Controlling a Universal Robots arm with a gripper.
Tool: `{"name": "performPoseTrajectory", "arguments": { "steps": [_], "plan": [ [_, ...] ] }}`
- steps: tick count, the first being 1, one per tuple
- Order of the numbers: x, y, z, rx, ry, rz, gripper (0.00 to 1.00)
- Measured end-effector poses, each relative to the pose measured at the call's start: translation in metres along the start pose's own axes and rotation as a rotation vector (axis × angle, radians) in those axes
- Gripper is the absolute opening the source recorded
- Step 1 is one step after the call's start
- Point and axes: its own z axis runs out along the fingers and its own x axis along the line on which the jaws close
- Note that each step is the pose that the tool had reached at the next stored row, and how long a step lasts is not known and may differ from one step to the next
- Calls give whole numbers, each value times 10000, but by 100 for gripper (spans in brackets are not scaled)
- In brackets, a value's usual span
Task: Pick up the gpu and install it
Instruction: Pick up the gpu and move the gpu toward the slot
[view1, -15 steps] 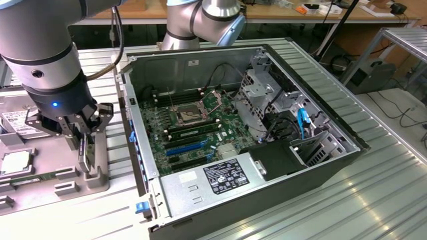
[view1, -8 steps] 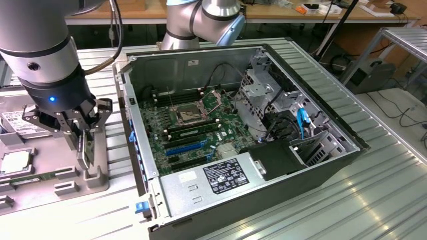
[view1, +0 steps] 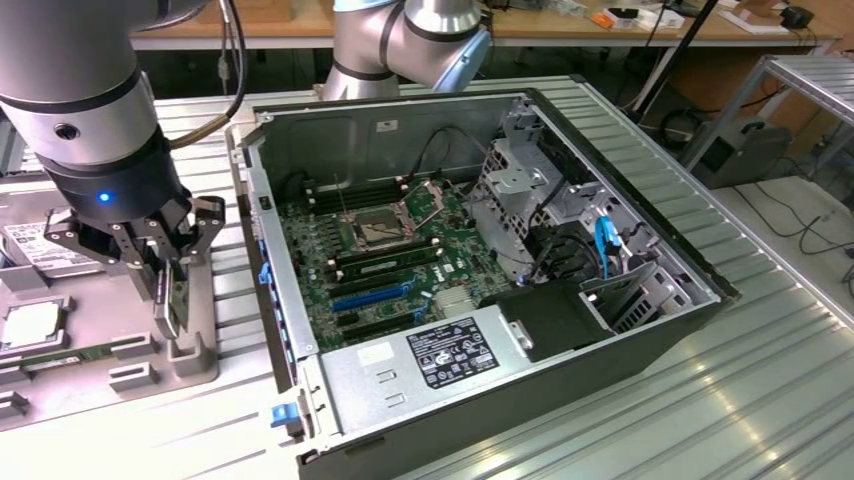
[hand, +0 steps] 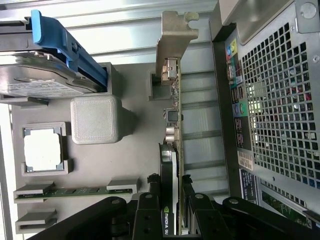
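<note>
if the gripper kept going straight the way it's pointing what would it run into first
The gripper is closed on the gpu, which stands on edge in the grey holder tray. Pushed straight on, it would likely drive the card down against that tray first; depth is hard to judge.

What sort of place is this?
Probably a robotics lab or workshop: a grey robot arm, its tool closed on a dark flat graphics card, beside an open black computer case on a ribbed metal table, wooden workbenches behind.
</note>
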Motion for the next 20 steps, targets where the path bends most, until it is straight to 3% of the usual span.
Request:
{"name": "performPoseTrajectory", "arguments": {
  "steps": [7,20],
  "plan": [
    [0,2,-32,1,5,0,27],
    [-3,19,-272,2,20,1,27]
  ]
}}
